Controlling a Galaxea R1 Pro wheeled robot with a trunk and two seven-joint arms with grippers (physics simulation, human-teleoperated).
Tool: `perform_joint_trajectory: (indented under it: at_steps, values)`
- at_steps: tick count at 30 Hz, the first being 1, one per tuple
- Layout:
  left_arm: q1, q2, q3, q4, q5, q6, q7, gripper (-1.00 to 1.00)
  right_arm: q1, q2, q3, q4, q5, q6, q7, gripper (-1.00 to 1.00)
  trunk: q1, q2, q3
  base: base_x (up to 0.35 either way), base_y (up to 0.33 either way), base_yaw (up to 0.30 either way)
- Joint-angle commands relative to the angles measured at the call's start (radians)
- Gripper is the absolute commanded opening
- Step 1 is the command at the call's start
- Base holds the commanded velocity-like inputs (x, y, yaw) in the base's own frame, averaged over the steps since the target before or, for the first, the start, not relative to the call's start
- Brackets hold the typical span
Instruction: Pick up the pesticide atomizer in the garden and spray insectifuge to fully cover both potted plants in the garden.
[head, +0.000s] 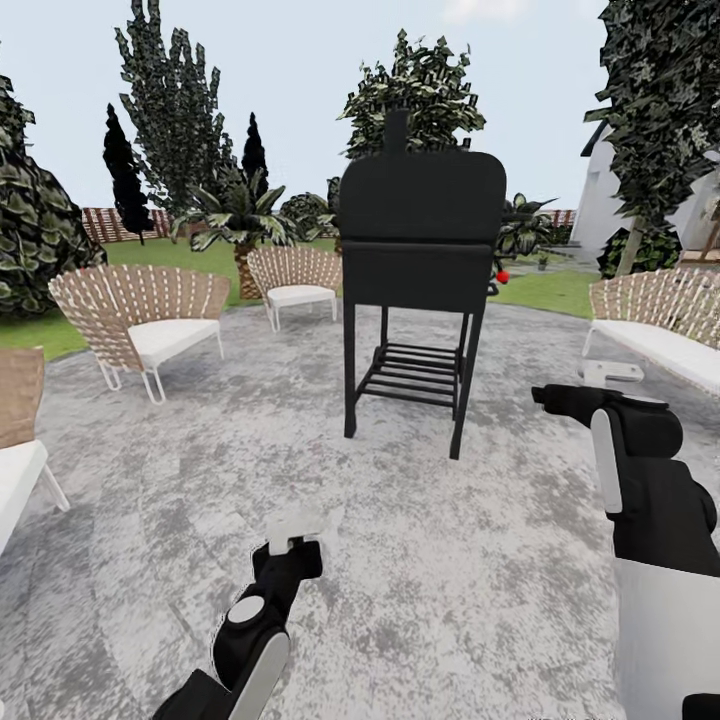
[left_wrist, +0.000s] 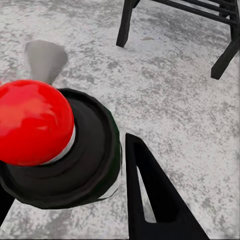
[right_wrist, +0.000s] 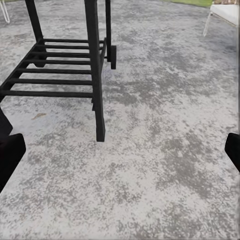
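The pesticide atomizer sits between my left gripper's fingers, seen from above: a round red tip on a dark bottle top, with a pale grey nozzle beside it. My left gripper is shut on it. In the head view the left gripper hangs low over the round grey stone patio of the garden. My right gripper is held out at the right, open and empty, its dark fingertips far apart. The potted plants are out of view.
A black barbecue grill on four legs stands straight ahead on the patio. Wicker chairs with white cushions ring the patio at left, back and right. Beyond lie lawn, a palm-like plant, trees and a slat fence.
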Motion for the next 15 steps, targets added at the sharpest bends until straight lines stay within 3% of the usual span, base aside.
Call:
perform_joint_trajectory:
  at_steps: [1,6,15]
  values:
    - [-0.001,0.000,-0.001,0.014,0.008,0.000,0.008,-1.00,-0.001,0.000,0.001,-0.001,0.000,0.005,-0.003,1.00,-0.004,0.007,0.002,0.000,0.000,-0.212]
    - [0.000,-0.003,-0.002,0.045,0.008,-0.006,-0.007,-1.00,-0.001,0.002,0.001,-0.001,-0.001,0.006,-0.003,1.00,-0.008,0.014,0.005,0.000,0.000,-0.255]
    - [0.000,-0.004,-0.015,0.067,0.009,-0.075,-0.018,-1.00,-0.001,0.002,0.002,-0.001,-0.001,0.006,-0.003,1.00,-0.008,0.014,0.005,0.004,-0.001,-0.276]
